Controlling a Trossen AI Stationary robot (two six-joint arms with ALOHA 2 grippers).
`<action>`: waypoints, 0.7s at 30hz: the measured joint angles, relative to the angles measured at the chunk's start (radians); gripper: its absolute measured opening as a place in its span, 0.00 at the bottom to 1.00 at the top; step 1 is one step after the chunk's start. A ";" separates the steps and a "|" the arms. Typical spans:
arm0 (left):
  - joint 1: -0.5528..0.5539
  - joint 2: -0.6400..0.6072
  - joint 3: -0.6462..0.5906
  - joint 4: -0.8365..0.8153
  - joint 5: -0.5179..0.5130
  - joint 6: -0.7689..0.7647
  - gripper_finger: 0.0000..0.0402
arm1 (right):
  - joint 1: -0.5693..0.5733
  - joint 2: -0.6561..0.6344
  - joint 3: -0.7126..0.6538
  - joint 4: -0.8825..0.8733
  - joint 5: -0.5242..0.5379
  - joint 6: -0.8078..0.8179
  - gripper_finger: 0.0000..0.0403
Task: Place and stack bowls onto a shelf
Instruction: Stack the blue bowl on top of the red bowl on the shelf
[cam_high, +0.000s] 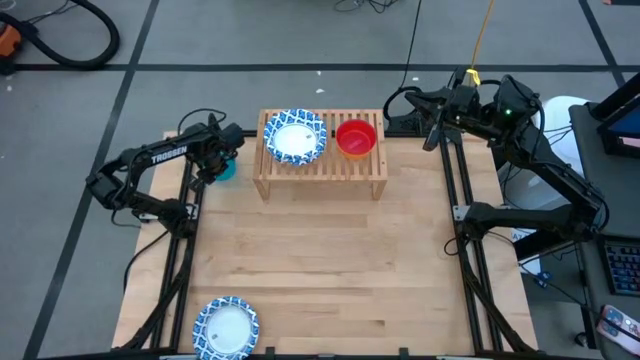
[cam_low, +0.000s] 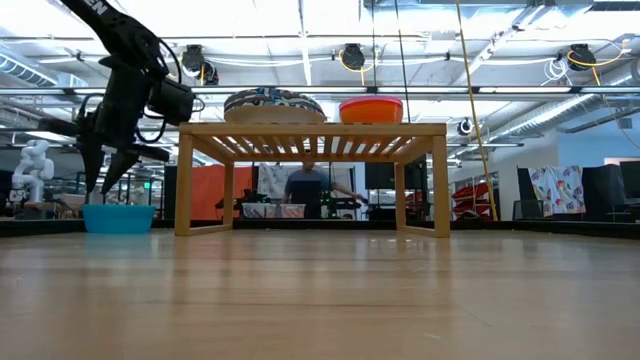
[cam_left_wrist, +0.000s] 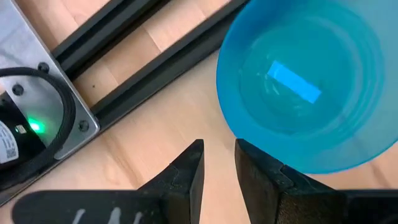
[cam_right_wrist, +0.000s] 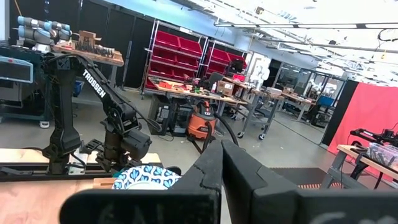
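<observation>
The light wooden shelf stands at the table's far middle. On its slatted top sit a blue-patterned dish, perhaps a stack, and to its right a red bowl. The teal bowl rests on its base on the table left of the shelf. My left gripper hangs just above the teal bowl's rim, pointing down, narrowly open. Another blue-patterned dish lies at the near edge. My right gripper waits, shut, by the far right corner. No yellow bowl shows.
Dark frame rails run along the table's left and right sides. The space under the shelf is open. Bare tabletop stretches between the shelf and the near dish. A person stands in the room behind the table.
</observation>
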 joint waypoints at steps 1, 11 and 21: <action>0.000 0.000 0.000 0.001 -0.007 -0.009 0.24 | 0.000 0.000 0.000 0.000 0.000 -0.001 0.00; -0.006 0.000 0.000 0.031 -0.028 -0.047 0.24 | 0.000 0.000 0.000 0.000 0.000 0.000 0.00; -0.006 0.000 -0.002 0.044 -0.038 -0.039 0.24 | 0.000 0.000 0.000 0.000 0.000 0.001 0.00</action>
